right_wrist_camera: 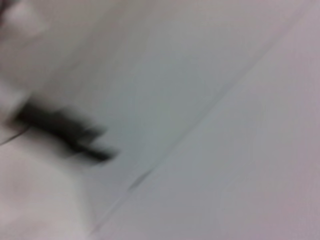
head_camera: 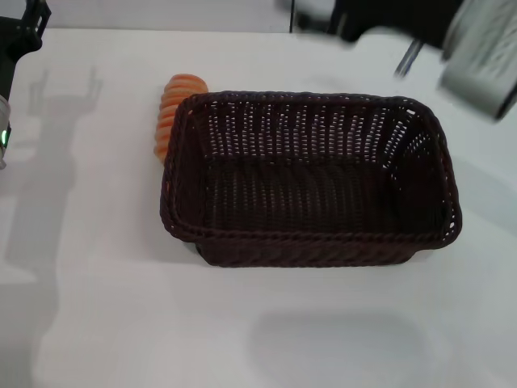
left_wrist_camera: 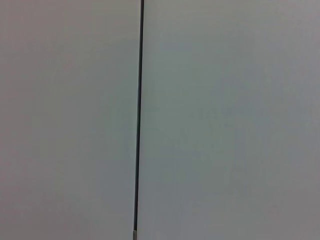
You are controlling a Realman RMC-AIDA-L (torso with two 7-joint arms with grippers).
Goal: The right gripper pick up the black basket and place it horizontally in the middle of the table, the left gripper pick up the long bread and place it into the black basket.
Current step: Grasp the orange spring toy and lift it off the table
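Observation:
The black basket [head_camera: 311, 241] stands on the white table [head_camera: 105, 315] near its middle, long side running left to right, with nothing inside. The long bread [head_camera: 173, 109], orange with pale stripes, lies on the table against the basket's far left corner, and the rim hides part of it. My left gripper [head_camera: 24, 26] hangs at the far left edge, well away from the bread. My right gripper [head_camera: 367, 20] is a dark blur at the far right, above and behind the basket and apart from it. Neither wrist view shows the basket or the bread.
The table's far edge runs along the top of the head view. A thin dark seam [left_wrist_camera: 138, 120] crosses the pale surface in the left wrist view. The right wrist view shows only smeared pale surfaces and a dark streak [right_wrist_camera: 65, 131].

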